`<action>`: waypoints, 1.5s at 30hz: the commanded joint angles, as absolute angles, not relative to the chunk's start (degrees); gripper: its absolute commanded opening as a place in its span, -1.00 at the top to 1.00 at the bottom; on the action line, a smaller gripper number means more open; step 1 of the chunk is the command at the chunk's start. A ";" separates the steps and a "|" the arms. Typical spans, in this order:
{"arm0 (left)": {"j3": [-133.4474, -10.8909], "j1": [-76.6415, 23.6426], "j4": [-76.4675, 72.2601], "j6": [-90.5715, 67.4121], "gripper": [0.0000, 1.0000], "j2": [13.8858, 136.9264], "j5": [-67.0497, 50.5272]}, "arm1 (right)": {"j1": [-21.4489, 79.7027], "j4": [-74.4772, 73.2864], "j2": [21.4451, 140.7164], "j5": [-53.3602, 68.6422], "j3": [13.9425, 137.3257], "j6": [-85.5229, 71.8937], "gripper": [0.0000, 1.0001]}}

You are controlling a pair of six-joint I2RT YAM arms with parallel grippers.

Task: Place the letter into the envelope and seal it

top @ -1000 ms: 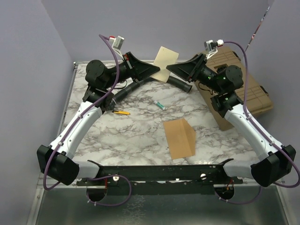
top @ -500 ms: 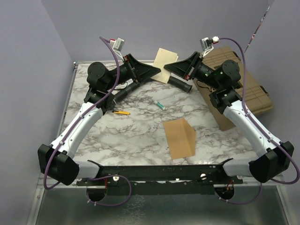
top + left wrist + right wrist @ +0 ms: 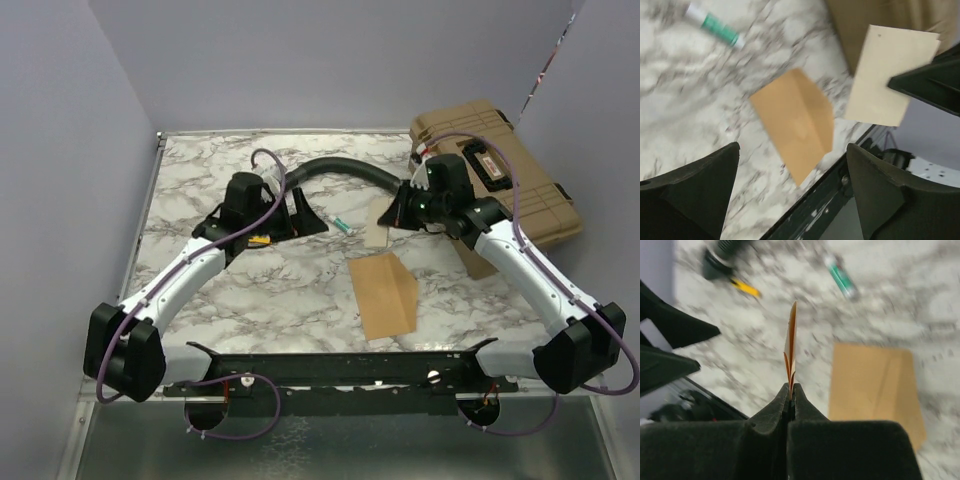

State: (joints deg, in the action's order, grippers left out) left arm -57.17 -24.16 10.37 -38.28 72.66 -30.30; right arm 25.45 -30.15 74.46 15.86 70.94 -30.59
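The right fingers [image 3: 765, 415] pinch the letter [image 3: 790, 345] on edge above the counter [image 3: 200, 170], just on the far side of the flat envelope [image 3: 385, 292]. The left fingers [image 3: 695, 190] stand apart, empty. I'd say they should hold the envelope's mouth open first.

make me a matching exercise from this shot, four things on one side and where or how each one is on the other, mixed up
Things:
1 letter
2 envelope
3 left gripper
4 case

Place or state:
a open, holding nothing
b flat near the near edge of the table
c pinched in the right gripper
d at the far right corner

Pairs: 1-c, 2-b, 3-a, 4-d
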 commanded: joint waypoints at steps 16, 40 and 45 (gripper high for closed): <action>-49.11 -34.90 18.73 -35.31 -0.45 87.54 -23.03 | 24.96 -39.84 79.99 0.51 49.06 -22.09 1.00; -48.10 -36.12 19.25 -40.98 -0.27 90.71 -13.70 | 24.96 -7.46 82.85 21.42 35.63 -34.54 0.99; -47.91 -35.88 19.39 -41.68 -0.25 89.77 -10.82 | 25.40 -3.36 85.38 22.74 36.60 -35.30 0.99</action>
State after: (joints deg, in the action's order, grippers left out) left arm -48.56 -35.88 19.03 -40.36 90.19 -14.90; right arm 25.06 -9.39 83.35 19.62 36.36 -33.98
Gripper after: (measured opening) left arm 0.626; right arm 0.005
